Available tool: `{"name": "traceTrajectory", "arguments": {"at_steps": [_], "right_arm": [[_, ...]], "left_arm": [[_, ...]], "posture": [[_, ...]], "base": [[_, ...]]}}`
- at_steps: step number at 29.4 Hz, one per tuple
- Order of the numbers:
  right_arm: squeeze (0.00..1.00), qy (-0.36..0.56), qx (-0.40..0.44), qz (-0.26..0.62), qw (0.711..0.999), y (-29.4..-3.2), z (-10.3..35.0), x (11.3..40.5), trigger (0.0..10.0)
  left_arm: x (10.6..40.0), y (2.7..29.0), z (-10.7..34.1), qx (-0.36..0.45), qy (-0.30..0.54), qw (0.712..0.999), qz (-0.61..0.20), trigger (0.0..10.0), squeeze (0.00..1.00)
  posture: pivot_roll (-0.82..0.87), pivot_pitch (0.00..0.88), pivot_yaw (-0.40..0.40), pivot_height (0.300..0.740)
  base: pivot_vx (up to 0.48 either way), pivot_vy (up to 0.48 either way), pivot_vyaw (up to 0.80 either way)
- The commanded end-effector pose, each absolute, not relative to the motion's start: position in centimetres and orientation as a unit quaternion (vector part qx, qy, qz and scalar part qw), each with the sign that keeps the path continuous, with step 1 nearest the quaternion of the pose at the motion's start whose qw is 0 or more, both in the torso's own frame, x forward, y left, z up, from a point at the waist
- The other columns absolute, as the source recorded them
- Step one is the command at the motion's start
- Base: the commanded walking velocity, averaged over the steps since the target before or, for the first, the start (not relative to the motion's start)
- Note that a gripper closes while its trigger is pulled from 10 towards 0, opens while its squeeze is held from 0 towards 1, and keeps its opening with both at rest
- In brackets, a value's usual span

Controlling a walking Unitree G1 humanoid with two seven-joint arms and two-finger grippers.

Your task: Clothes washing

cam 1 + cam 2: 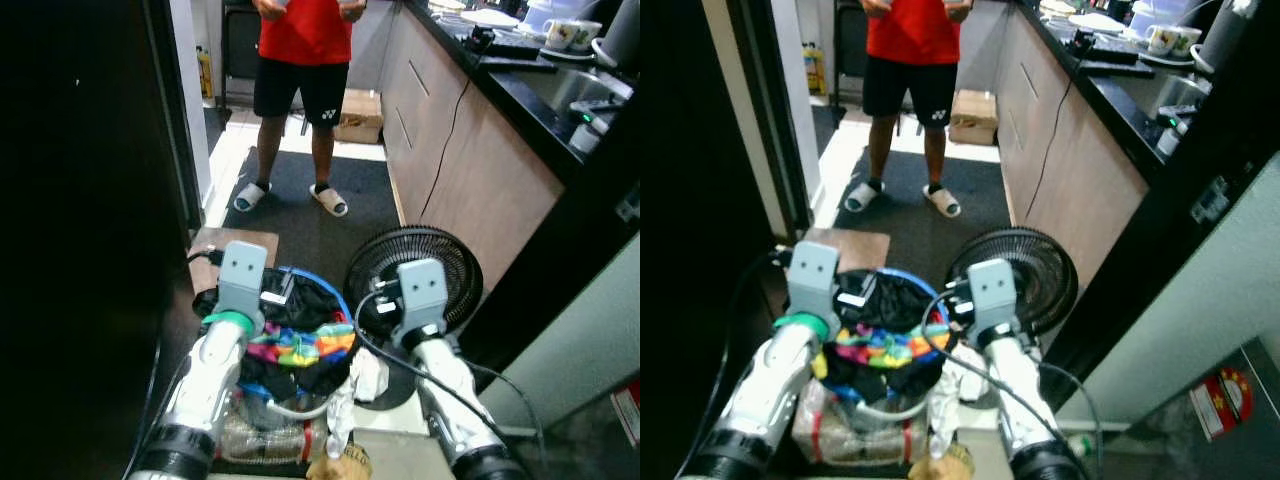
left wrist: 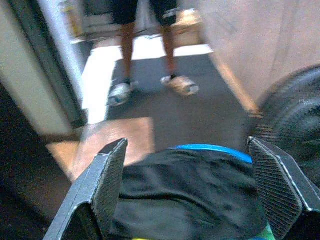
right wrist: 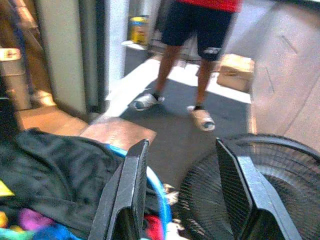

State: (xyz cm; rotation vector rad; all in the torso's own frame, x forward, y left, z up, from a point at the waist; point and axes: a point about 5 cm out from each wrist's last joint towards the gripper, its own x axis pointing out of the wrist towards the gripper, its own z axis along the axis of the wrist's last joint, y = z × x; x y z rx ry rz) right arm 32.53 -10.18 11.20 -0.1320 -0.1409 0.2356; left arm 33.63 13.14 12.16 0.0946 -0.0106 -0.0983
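Looking down, I'm seeing the laundry basket (image 1: 335, 292) sitting on the floor right in front of me, its blue rim round with no long axis I can make out, heaped with clothes: a black garment (image 2: 185, 185) lying on top at the far side, a rainbow-coloured piece (image 1: 300, 347) bunched nearer me. My left gripper (image 2: 190, 190) is hovering over the black garment, fingers spread wide and holding nothing. My right gripper (image 3: 185, 195) is hanging just beside the basket's rim, over the black floor fan (image 1: 415, 262), fingers parted and empty too. The fan is lying tilted back, grille facing up, touching or nearly touching the basket. A person (image 1: 300, 60) in a red shirt and dark shorts is standing on the dark mat (image 1: 300, 200) ahead. The head views are showing a dark worktop (image 1: 520, 80) with mugs along my right; the wrist views are giving me the close look at the gripper fingers.
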Motion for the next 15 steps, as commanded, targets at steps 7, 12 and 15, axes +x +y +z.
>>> {"name": "traceTrajectory", "arguments": {"at_steps": [7,12,15], "right_arm": [[0.00,-0.059,-0.079,0.116,0.988,-10.9,10.6,32.5,10.0],[0.00,-0.052,-0.083,0.128,0.987,-10.5,10.3,32.5,10.0],[0.00,-0.035,-0.088,0.138,0.986,-10.1,9.4,32.5,10.0]], "left_arm": [[33.3,12.6,11.0,0.047,0.017,0.997,-0.056,10.0,0.00],[32.9,12.8,9.9,0.062,0.033,0.996,-0.059,10.0,0.00],[31.7,13.7,7.0,0.098,0.075,0.991,-0.060,10.0,0.00]], "posture": [[0.06,0.000,-0.018,0.740],[0.07,0.000,-0.019,0.740],[0.07,0.000,-0.014,0.740]], "base": [[0.239,0.000,0.00],[0.000,0.000,0.00],[0.000,0.000,0.00]]}}
